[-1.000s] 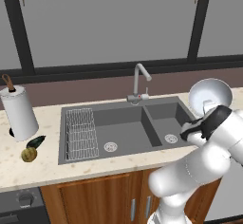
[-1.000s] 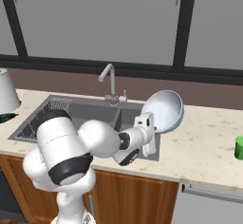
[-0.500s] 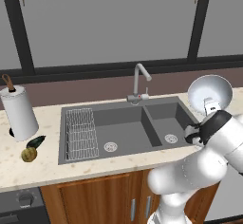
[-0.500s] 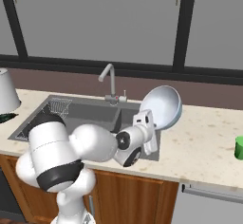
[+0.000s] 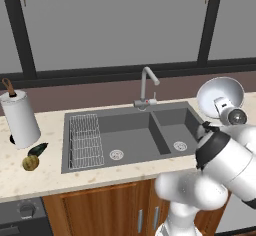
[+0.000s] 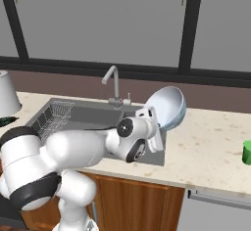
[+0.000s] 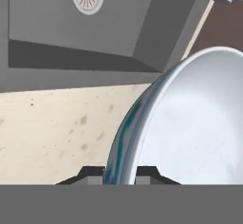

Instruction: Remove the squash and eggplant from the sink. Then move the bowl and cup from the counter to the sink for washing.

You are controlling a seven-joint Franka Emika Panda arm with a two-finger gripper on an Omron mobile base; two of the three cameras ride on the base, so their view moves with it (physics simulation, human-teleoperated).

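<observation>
No readable text, labels, brands, numbers or signs in any view.

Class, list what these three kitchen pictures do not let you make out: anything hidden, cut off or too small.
- Hand view: the gripper fingertips are nearly hidden by the bowl rim they clamp; the bowl's right part is cut off by the edge.
- Right base view: the arm hides the sink's basins; the cup is cut off by the right edge.
- Left base view: the squash and eggplant are too small to show whether they touch.
</observation>
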